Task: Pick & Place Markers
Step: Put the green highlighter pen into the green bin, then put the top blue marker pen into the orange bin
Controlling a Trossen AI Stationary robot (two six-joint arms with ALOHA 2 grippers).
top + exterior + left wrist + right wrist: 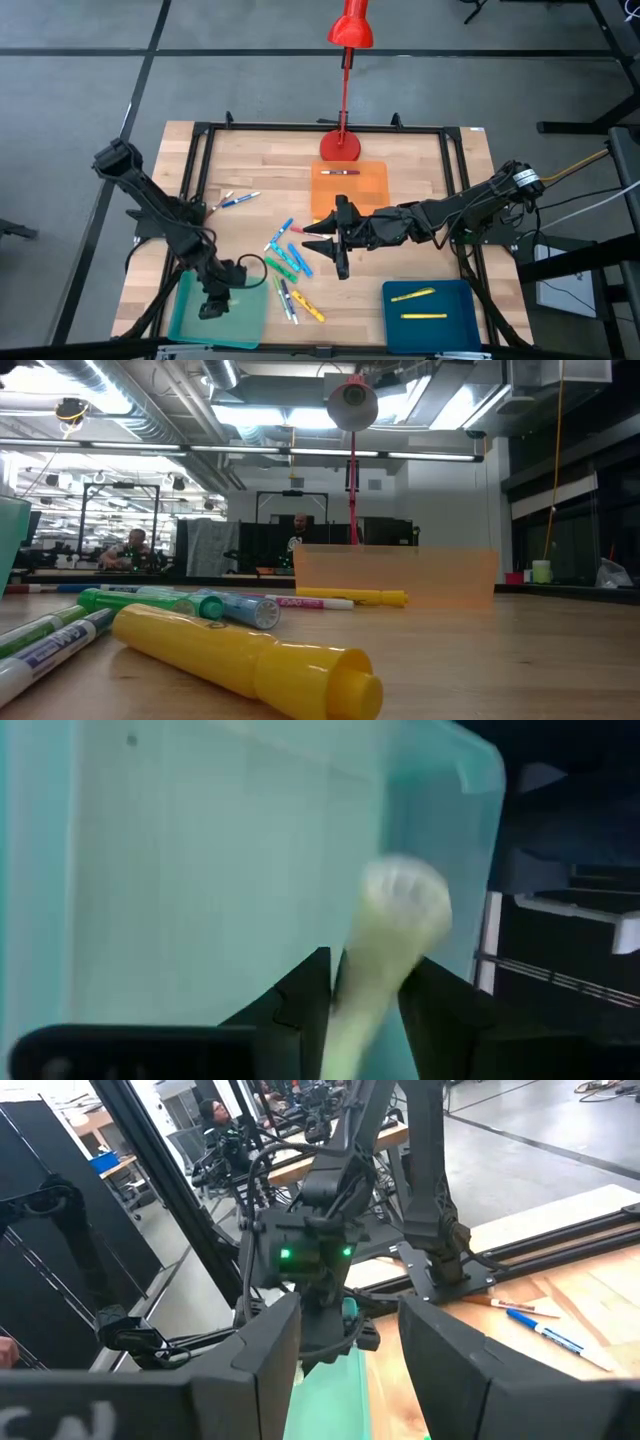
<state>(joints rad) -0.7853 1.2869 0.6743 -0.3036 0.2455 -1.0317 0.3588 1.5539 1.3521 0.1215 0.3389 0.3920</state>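
My left gripper point(212, 300) hangs over the teal tray point(245, 325) at the table's near left corner. In the left wrist view a pale green marker point(395, 910) shows blurred right at my left gripper point(365, 975), above the tray floor point(200, 870). Whether it is held, I cannot tell. My right gripper point(328, 245) stands open and level above mid-table, pointing toward the left arm, with nothing in it point(350, 1330). Several markers point(285, 262) lie loose on the wood below and to the left of it. A yellow one point(250, 660) lies closest in the low view.
An orange tray point(370, 190) at the far middle holds one marker point(340, 172). A blue tray point(455, 300) at the near right holds two yellow markers point(412, 295). Two markers point(235, 200) lie at the far left. A red lamp point(340, 145) stands behind the orange tray.
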